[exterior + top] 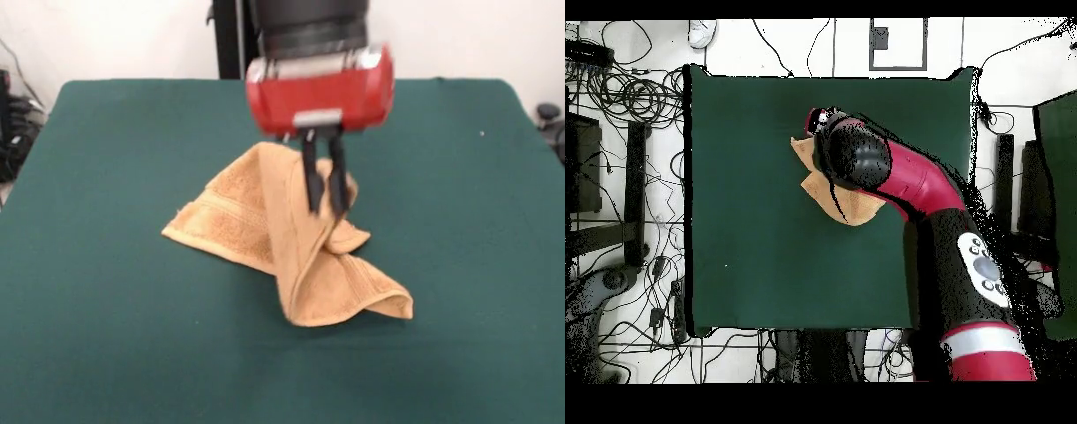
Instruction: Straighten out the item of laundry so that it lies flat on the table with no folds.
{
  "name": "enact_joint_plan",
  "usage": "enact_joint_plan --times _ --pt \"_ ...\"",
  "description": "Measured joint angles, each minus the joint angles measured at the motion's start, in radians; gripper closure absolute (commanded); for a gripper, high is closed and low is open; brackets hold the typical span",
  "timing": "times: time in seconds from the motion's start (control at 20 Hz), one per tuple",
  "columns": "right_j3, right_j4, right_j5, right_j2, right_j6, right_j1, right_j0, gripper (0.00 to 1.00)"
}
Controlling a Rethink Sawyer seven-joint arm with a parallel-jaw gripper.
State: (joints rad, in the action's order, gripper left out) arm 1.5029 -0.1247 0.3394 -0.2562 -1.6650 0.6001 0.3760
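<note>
The tan terry towel (265, 221) lies crumpled near the middle of the dark green table (106, 336). One part is spread flat at the left. A long folded strip runs toward the front and ends in a curled corner (388, 305). My gripper (324, 201) hangs from the red wrist directly over the towel's raised fold. Its two black fingers stand close together, with tan cloth behind them. In the overhead view the arm covers most of the towel (808, 175), and only its left and lower edges show.
The green table (745, 250) spreads wide on all sides of the towel. Cables and dark equipment (625, 100) lie on the floor beyond the table's edges. The black pedestal (231, 40) stands at the far side.
</note>
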Motion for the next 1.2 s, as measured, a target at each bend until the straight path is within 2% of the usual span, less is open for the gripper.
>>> enact_joint_plan --times 0.35,0.7,0.85,1.05,1.15,1.2 --pt "-0.071 -0.037 -0.008 0.002 0.0 -0.108 -0.002 1.0" --pt "-0.08 -0.036 -0.029 -0.015 0.0 -0.167 0.038 1.0" --pt "-0.09 -0.031 -0.029 -0.039 0.0 -0.191 0.094 1.0" --pt "-0.129 0.001 -0.015 -0.101 0.0 -0.243 0.223 1.0" --pt "-0.179 0.031 0.027 -0.134 0.006 -0.291 0.315 1.0" --pt "-0.193 0.038 0.041 -0.139 0.008 -0.303 0.333 1.0"
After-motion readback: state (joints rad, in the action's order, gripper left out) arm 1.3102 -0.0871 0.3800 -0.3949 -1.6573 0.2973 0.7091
